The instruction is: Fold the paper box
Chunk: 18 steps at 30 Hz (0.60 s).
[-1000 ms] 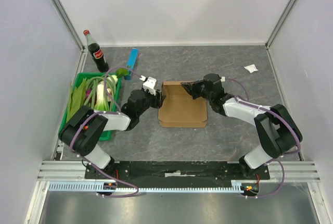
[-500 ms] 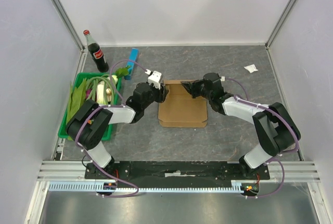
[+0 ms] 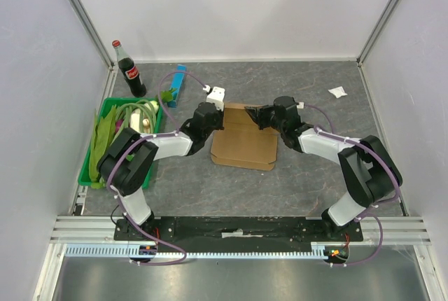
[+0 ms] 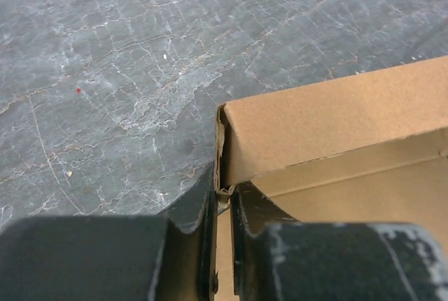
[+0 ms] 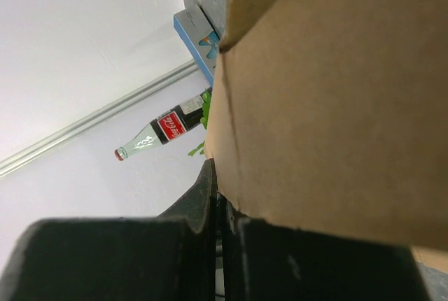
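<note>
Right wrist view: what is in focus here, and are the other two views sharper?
Right wrist view: the paper box, very close, is slightly soft; the right fingers are blurred; the distant bottle is fairly sharp. Left wrist view: the table grain and box edge are sharp, the left fingers blurred. Top external view: even light, faint shadows, no glare.
</note>
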Available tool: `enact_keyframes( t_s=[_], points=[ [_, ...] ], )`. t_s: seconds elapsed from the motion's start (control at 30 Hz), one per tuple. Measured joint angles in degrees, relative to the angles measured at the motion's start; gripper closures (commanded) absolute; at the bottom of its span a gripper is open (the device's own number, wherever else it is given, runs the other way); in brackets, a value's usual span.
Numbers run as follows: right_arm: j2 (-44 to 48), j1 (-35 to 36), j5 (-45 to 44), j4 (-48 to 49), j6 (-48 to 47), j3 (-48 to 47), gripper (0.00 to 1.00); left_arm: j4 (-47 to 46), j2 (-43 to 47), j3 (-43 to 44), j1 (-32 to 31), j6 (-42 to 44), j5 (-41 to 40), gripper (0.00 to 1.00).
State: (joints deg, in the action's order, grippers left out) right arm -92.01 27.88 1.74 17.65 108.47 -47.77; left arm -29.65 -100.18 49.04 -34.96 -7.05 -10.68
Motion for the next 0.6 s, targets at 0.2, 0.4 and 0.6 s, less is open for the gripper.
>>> enact_keyframes(
  t_s=[0.2, 0.4, 0.6],
  points=[
    [-0.6, 0.0, -0.7, 0.8, 1.6, -0.1, 1.00, 6.2, -1.8, 4.7, -3.1, -6.5, -11.3, 0.98],
    [-0.8, 0.1, -0.7, 1.1, 2.8, -0.1, 1.00, 9.0, -3.3, 7.3, -5.3, -9.8, -17.8, 0.88],
    [-0.9, 0.1, -0.5, 1.2, 3.4, -0.1, 1.00, 9.3, -3.7, 7.5, -5.6, -9.9, -19.4, 0.82]
  ],
)
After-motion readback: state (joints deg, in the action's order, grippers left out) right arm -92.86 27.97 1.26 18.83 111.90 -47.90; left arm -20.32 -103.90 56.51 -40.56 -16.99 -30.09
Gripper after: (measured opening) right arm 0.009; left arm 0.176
